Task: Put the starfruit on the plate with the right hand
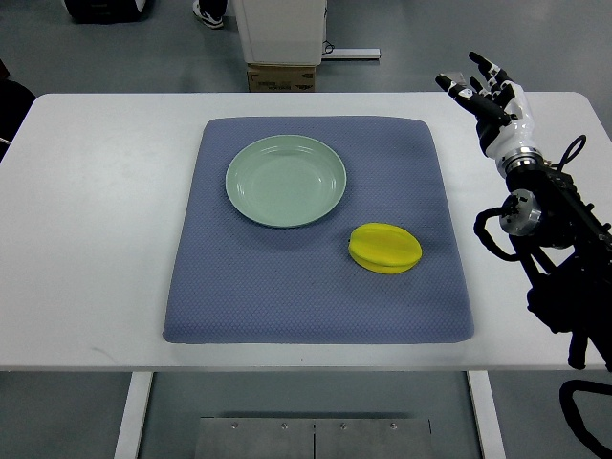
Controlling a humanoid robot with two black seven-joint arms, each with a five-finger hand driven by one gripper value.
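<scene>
A yellow starfruit [384, 249] lies on the blue-grey mat [316, 287], to the lower right of a pale green plate [286, 180] that holds nothing. My right hand [483, 88] is raised over the table's far right side, well away from the fruit, with its fingers spread and nothing in them. Its black arm [550, 229] runs down the right edge of the view. The left arm does not show.
The mat covers the middle of a white table [96, 239]. Beyond the table's far edge stand a cardboard box [282, 76] and a white cabinet [280, 29]. A person's shoe [207, 13] shows on the floor at the top.
</scene>
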